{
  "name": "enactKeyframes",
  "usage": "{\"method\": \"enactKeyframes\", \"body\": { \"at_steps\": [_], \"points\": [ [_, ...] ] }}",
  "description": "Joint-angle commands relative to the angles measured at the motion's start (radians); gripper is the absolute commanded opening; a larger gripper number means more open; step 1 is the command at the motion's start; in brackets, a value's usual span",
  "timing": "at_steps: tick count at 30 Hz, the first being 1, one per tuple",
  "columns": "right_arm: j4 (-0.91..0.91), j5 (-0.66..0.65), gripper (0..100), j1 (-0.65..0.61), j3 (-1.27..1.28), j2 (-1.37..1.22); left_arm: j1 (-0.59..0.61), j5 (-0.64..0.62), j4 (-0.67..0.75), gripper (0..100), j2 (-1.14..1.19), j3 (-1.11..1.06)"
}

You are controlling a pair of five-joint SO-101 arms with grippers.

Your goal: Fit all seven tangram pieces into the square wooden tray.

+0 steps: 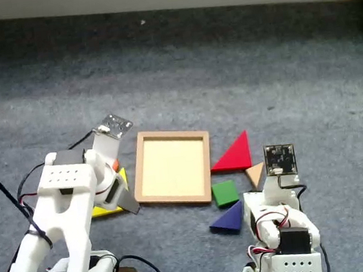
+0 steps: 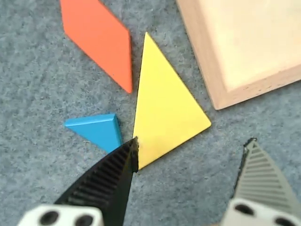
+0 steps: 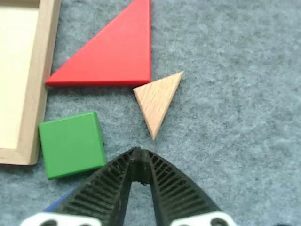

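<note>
**Tray bare, all seven pieces still to be placed**

Nothing is fitted yet: the tray is seen bare, and all seven pieces are laid on the carpet around it.

On one side, beside the left arm, the yellow triangle is found just off the tray's corner. The orange parallelogram and the light blue triangle are set close against its far edge.

On the other side, the red triangle is placed beside the tray's rim. The wood triangle is met at its corner, the green square is near the tray's corner, and the navy triangle is just beyond the square.

The left gripper is held low over the yellow triangle's corner with its jaws spread wide. The black finger's tip is seen at that corner, though whether it is touched cannot be told.

The right gripper is pressed together on nothing, just short of the wood triangle's point.

Every placement is judged to be left.
</note>
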State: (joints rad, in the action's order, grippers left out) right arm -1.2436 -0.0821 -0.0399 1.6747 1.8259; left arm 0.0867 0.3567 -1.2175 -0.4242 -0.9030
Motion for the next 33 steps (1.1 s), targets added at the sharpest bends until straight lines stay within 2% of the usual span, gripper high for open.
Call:
{"method": "enactKeyframes", "body": {
  "at_steps": [1, 5, 12, 20, 24, 27, 33],
  "points": [
    [-0.007, -0.009, 0.9, 0.01, 0.15, 0.012, -0.019, 0.014, 0.086, 34, 0.119, 0.025],
    [-0.007, -0.009, 0.9, 0.01, 0.15, 0.012, 0.015, 0.014, 0.112, 34, 0.3, 0.131],
    [-0.007, -0.009, 0.9, 0.01, 0.15, 0.012, 0.018, 0.018, 0.012, 30, 0.51, 0.3],
    [-0.007, -0.009, 0.9, 0.01, 0.15, 0.012, 0.016, 0.02, 0.002, 30, 0.513, 0.285],
    [-0.007, -0.009, 0.9, 0.01, 0.15, 0.012, 0.013, 0.02, 0.002, 23, 0.512, 0.282],
    [-0.007, -0.009, 0.9, 0.01, 0.15, 0.012, 0.013, 0.02, 0.0, 22, 0.503, 0.277],
    [-0.007, -0.009, 0.9, 0.01, 0.15, 0.012, 0.001, 0.015, 0.006, 24, 0.302, 0.183]
  ]
}}
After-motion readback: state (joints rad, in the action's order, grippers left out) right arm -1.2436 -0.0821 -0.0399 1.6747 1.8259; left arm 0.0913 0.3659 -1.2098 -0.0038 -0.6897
